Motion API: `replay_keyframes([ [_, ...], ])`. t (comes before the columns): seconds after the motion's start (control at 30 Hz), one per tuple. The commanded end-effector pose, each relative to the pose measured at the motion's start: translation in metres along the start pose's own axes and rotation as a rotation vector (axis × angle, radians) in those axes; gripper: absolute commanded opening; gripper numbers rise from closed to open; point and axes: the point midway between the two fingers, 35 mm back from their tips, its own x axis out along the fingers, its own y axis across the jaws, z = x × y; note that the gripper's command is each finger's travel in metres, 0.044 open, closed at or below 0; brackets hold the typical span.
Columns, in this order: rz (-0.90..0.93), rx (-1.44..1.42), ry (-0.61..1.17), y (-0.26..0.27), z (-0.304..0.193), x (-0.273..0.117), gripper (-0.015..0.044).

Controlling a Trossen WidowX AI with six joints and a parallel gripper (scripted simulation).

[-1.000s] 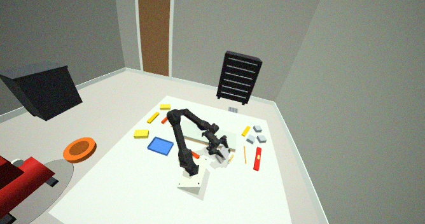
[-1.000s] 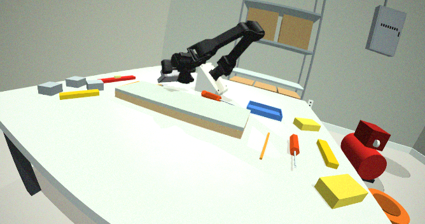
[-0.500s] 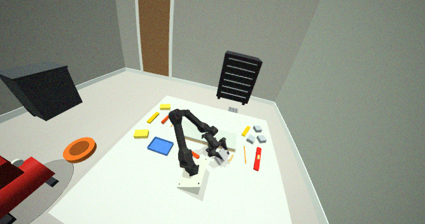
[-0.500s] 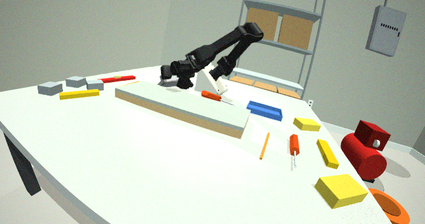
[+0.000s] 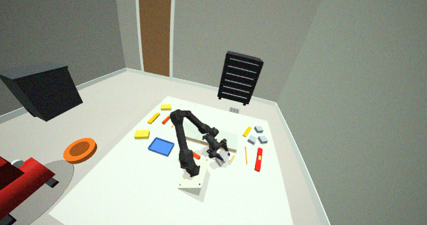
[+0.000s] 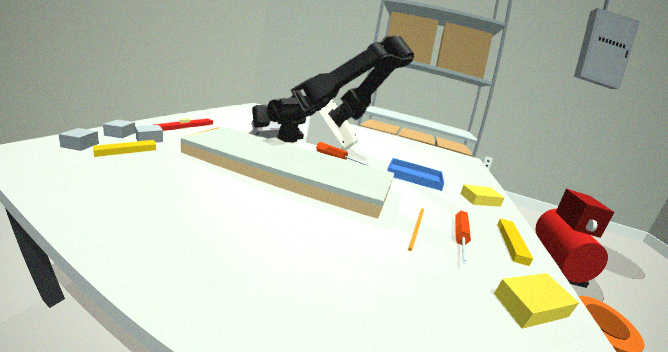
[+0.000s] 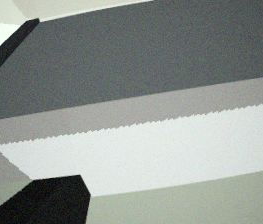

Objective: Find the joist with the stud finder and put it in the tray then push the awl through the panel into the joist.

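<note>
My gripper (image 5: 224, 156) (image 7: 59, 102) is shut on the grey stud finder (image 5: 221, 161) (image 7: 147, 55), low over the table on the robot's side of the floor panel. The stud finder fills much of the wrist view; whether it touches the table is not clear. The floor panel (image 5: 231, 139) (image 6: 280, 166) is pale green on a wooden edge and no hole shows in it. The blue tray (image 5: 161, 146) (image 6: 416, 174) is empty. A red-handled tool (image 5: 196, 155) (image 6: 332, 150) with a thin metal shaft lies near the arm's base. A similar tool (image 5: 165, 120) (image 6: 463, 226) lies beyond the tray; which is the awl is unclear.
A small orange-tan piece (image 5: 232, 159) lies beside the stud finder. A pencil (image 5: 246, 155), a red level (image 5: 259, 160) (image 6: 185, 125), grey blocks (image 5: 263, 139) (image 6: 79, 139) and a yellow bar (image 5: 247, 131) lie at the right. Yellow blocks (image 5: 142, 134) (image 6: 537, 298) lie near the left edge.
</note>
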Motion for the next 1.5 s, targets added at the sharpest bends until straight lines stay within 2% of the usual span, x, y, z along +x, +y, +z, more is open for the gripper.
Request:
replay_keyframes([
  [0.0,-0.002,-0.001,0.0,-0.0002,0.0025,-0.0004,0.0368],
  [0.03,-0.002,-0.001,0.0,-0.0002,0.0032,-0.0007,0.038],
  [1.47,-0.002,-0.002,-0.001,0.0002,0.0062,-0.0032,0.038],
])
